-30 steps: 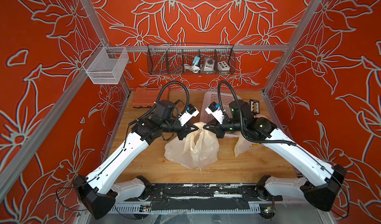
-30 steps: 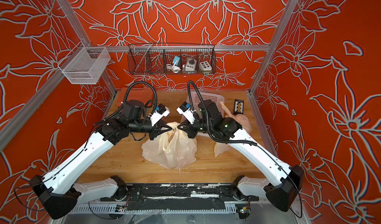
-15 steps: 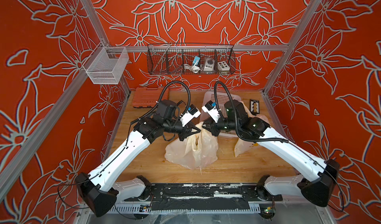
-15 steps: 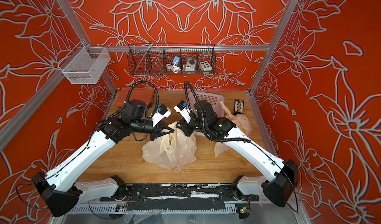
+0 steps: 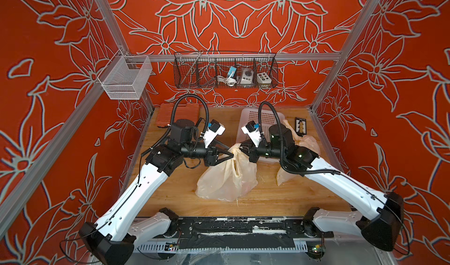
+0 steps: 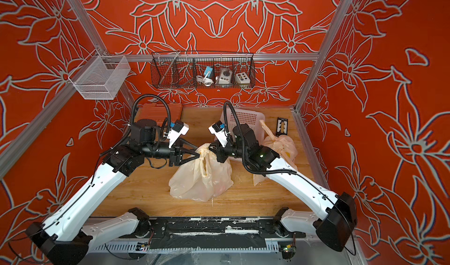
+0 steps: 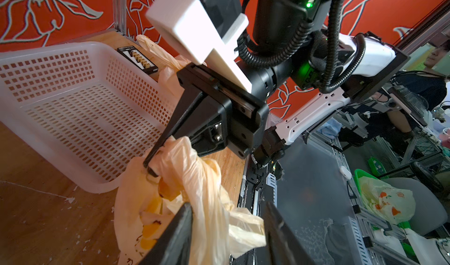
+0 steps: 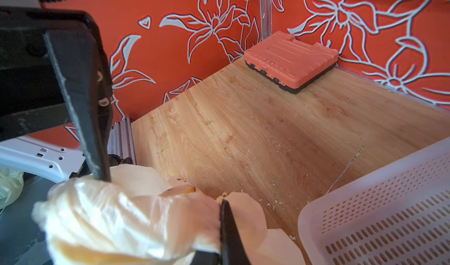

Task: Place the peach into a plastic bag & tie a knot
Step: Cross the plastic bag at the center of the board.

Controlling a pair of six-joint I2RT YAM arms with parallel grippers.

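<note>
A pale translucent plastic bag stands mid-table, its top drawn up into a bunched neck. My right gripper is shut on that neck, as the left wrist view also shows. My left gripper faces it, open. A loose handle of the bag hangs between its fingers, touching one and clear of the other. I cannot make out the peach; only yellow-orange patches show through the film.
A white perforated basket lies behind the grippers. A second filled bag sits behind my right arm. An orange case is at the back left, a small black card at the back right.
My left gripper was shut on the bag's top and now stands open, with the handle loose between its fingers. The right gripper has kept its hold.
</note>
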